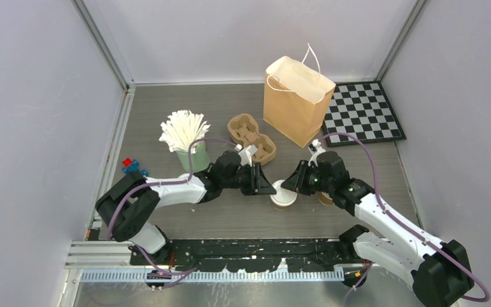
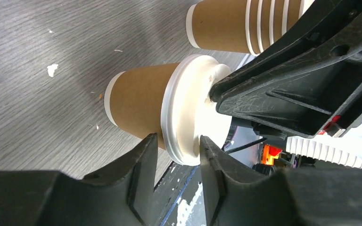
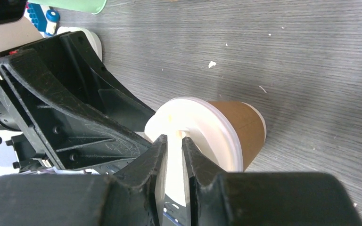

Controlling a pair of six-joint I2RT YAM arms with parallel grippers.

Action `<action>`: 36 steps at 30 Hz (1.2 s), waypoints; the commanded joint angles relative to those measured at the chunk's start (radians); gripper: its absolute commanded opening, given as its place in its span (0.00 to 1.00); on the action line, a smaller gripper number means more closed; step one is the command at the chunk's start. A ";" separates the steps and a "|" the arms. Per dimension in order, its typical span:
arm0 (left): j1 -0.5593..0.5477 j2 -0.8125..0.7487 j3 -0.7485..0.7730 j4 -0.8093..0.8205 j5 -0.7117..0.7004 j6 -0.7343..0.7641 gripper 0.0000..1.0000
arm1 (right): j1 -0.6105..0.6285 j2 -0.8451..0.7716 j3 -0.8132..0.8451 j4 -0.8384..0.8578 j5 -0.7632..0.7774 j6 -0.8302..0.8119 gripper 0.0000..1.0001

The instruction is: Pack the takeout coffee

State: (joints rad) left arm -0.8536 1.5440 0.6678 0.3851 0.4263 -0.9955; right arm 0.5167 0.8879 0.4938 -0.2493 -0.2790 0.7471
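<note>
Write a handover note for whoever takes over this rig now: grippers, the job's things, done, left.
Left gripper: part open at the lid rim of the takeout coffee.
Right gripper: jaws nearly together at the lid's raised top; grip unclear.
Takeout coffee: upright on the table, apart from the paper bag.
Done: lid on.
Left: coffee into the bag.

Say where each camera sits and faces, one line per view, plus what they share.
Top external: above and behind the bases, looking down on the table; both arms, left claw and right claw meeting at the lidded cup.
Left wrist: on the left arm, looking along its own fingers at the cup; right claw opposite.
Right wrist: on the right arm, facing the other way; own fingers, left claw beyond.
Shared: all three show the cup and both claws.
</note>
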 commanded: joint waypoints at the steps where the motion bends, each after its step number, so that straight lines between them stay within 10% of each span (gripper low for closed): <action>1: -0.004 -0.048 0.051 -0.122 0.016 0.042 0.42 | 0.002 0.006 0.111 -0.187 0.037 -0.041 0.24; 9: 0.000 -0.186 0.202 -0.357 -0.059 0.152 0.49 | 0.002 -0.037 0.334 -0.350 0.059 -0.117 0.36; 14: 0.001 -0.326 0.232 -0.573 -0.188 0.250 0.55 | 0.011 -0.044 0.367 -0.443 0.116 -0.208 0.66; 20: 0.000 -0.541 0.291 -0.920 -0.338 0.383 0.99 | 0.124 -0.008 0.412 -0.503 0.264 -0.262 0.79; 25: -0.001 -0.739 0.260 -1.091 -0.452 0.444 1.00 | 0.341 0.077 0.467 -0.538 0.525 -0.271 0.82; 36: 0.001 -1.043 0.125 -1.154 -0.494 0.479 1.00 | 0.393 0.238 0.481 -0.485 0.559 -0.266 0.82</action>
State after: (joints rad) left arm -0.8543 0.5446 0.8104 -0.7467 -0.0319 -0.5438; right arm 0.9016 1.1141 0.9474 -0.7715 0.2371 0.4812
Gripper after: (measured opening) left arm 0.996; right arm 0.830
